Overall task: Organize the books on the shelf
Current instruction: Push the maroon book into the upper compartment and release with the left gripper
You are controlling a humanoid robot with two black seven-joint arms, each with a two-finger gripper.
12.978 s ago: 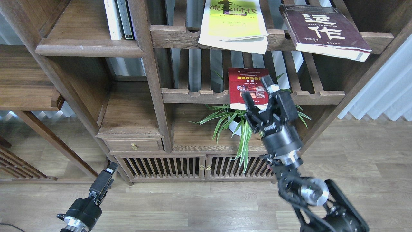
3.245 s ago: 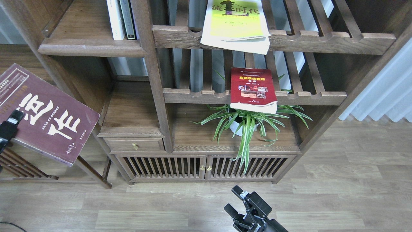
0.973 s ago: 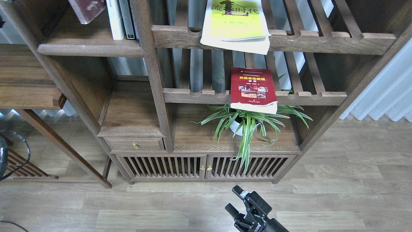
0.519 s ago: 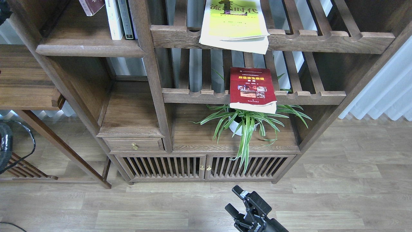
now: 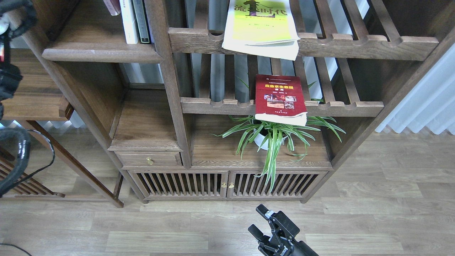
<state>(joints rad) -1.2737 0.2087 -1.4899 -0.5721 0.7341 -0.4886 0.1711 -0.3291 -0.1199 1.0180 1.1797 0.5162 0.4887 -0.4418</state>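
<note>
Now that the maroon paperback book (image 5: 113, 5) has gone upright on the dark-brown solid wooden shelf's (image 5: 101, 55) back edge, 2 remain; my right gripper (image 5: 263, 223) idles spread, left unseen.

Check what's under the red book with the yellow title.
The red book with the yellow title lies on a slatted rack, overhanging its front rail. Below it: a green spider plant in a white pot, partly covered.

A dark wooden cabinet (image 5: 167, 106) stands on a pale plank floor (image 5: 373, 199), with white curtains (image 5: 423, 103) at right
</note>
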